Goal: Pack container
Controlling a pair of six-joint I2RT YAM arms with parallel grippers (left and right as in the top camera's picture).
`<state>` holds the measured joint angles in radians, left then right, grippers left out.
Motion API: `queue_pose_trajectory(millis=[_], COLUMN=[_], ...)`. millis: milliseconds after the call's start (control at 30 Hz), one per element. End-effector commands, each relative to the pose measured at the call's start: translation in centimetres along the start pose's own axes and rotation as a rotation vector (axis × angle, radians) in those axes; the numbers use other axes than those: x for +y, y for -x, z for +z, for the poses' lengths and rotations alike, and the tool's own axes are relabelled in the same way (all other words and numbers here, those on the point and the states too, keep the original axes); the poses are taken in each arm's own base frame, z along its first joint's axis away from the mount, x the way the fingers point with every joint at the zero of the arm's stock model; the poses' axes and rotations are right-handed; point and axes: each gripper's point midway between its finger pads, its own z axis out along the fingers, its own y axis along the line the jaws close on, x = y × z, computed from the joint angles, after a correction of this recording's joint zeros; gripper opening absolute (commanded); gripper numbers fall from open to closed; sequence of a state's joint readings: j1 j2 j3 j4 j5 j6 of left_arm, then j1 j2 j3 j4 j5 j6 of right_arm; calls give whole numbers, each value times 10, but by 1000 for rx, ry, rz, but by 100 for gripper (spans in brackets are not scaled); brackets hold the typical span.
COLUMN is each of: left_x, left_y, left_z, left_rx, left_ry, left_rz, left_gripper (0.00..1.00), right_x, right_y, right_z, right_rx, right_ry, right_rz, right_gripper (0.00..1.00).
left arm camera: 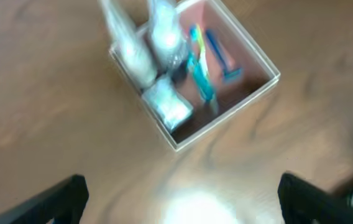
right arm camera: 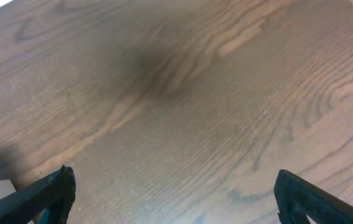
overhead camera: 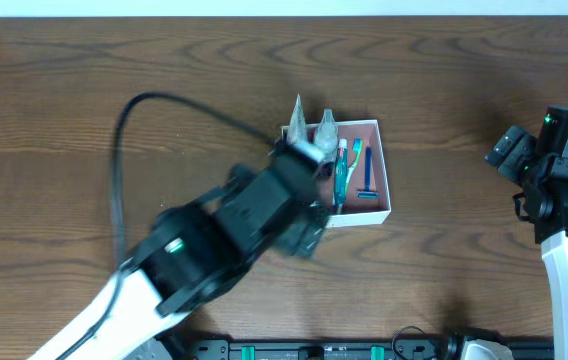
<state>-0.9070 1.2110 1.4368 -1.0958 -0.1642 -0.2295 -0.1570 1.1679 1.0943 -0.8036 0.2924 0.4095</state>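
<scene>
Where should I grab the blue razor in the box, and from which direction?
Probably the middle of the slim handle of the blue razor, from straight above. It lies flat on the floor of the container, walled in, so close across the handle, between the toothbrush and the nearest wall.

**Pink box, brown grain**

The table (overhead camera: 64, 80) is dark brown wood with looping grain (a pale glare patch in the left wrist view). The container (overhead camera: 360, 218) has white walls and a dusty reddish-pink inside. In it, the toothbrush (overhead camera: 342, 172) is teal-green with a touch of orange, the razor (overhead camera: 367, 178) blue, the wrapped bottles (overhead camera: 326, 128) cloudy white. The left arm (overhead camera: 254, 215) is black, white at its near end, with a green light; its cable (overhead camera: 117, 150) is black. The right arm (overhead camera: 564, 170) is black over white, also green-lit.
</scene>
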Motion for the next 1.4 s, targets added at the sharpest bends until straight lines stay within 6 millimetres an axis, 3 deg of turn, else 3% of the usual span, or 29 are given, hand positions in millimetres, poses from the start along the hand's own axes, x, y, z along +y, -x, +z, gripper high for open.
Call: queue_pose_trajectory(millis=[0,100,233,367,467,700,933,1100,1367], left_x=[7,8,17,19,17,26,72,107,148], left_y=[-21,-56,-86,-108,-115,-109,-123,-126,-116], left_z=[-19,-35,-42,-37,-21,27,63,66,47], left_rx=[36,149,248,336,351,112,-180,-401,-669], left_ry=[-12,-57,-16,11,23,-7,45,116,198], left_rz=[25,-1,-102,-194,-213,-178,-291,-415,-515], left_gripper=[98,98,98,98,98,98,98,98,98], right_x=[-5,-5,-5,-5,-5,-5,-5,-5,-5], right_y=[2,2,2,2,2,2,2,2,2], right_z=[0,0,0,0,0,0,0,0,0], right_rx=[-7,-7,-7,-7,-7,-7,-7,-7,-7], right_ry=[-18,-18,-18,-18,-18,-18,-18,-18,-18], right_rz=[8,8,8,8,8,8,8,8,8], right_gripper=[99,99,99,99,99,99,99,99,99])
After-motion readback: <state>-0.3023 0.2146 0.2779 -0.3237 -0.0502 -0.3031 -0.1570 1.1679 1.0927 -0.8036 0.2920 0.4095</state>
